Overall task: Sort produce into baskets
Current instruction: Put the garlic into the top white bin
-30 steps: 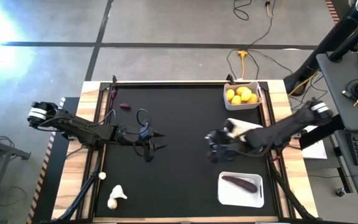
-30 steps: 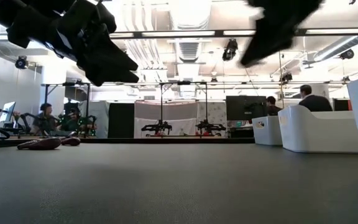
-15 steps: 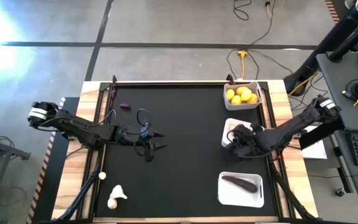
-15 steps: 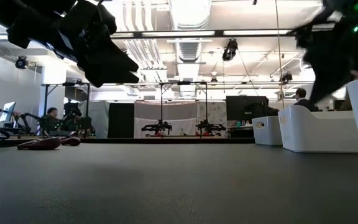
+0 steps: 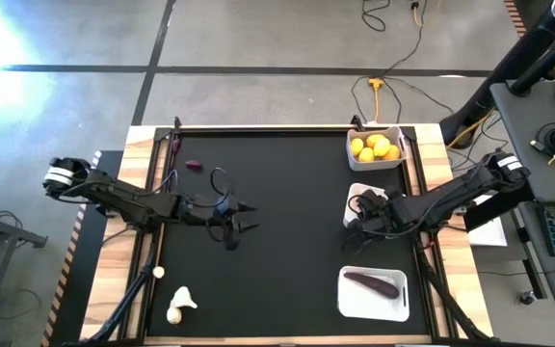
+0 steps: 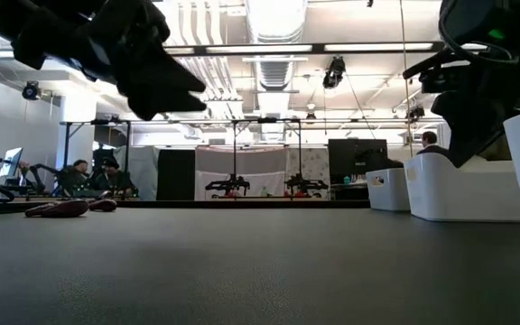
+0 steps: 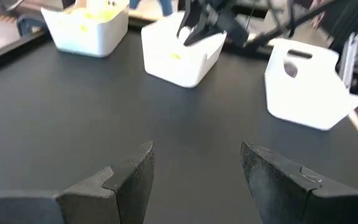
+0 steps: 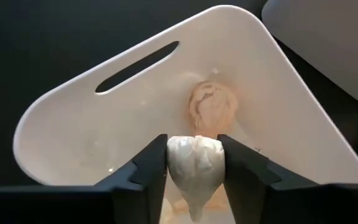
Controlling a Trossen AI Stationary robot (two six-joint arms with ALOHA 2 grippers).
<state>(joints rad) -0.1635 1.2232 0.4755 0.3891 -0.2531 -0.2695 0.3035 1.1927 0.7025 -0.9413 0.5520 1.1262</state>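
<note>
- While hanging over the middle basket (image 5: 355,197) at the bench's (image 5: 277,280) right edge, right pincer (image 8: 193,163) clamped on a whitish garlic bulb (image 8: 194,160), fingers (image 8: 148,168) pressing both its sides.
- Inside that same basket, directly beneath, a tan, wrinkled object (image 8: 211,107) lying on the white floor.
- Over the bench's left-centre, left pincer (image 5: 239,218) raised off the surface, fingers (image 7: 132,176) spread wide, holding nothing.
- Far right corner: basket (image 5: 400,153) filled with yellow lemons (image 5: 374,146).
- Near right corner: basket (image 5: 356,301) with one dark eggplant (image 5: 372,283) lying across it.
- Far left area of the dark mat: a small purple bit (image 5: 194,165), with a long reddish-purple piece (image 5: 174,146) at the bench's far left rim.
- Near left corner: a garlic bulb (image 5: 178,305) on the mat, and a smaller pale round piece (image 5: 158,273) on the mat near its left edge.
- Beyond the bench, seen from low: people (image 6: 97,177) seated in the room behind.
</note>
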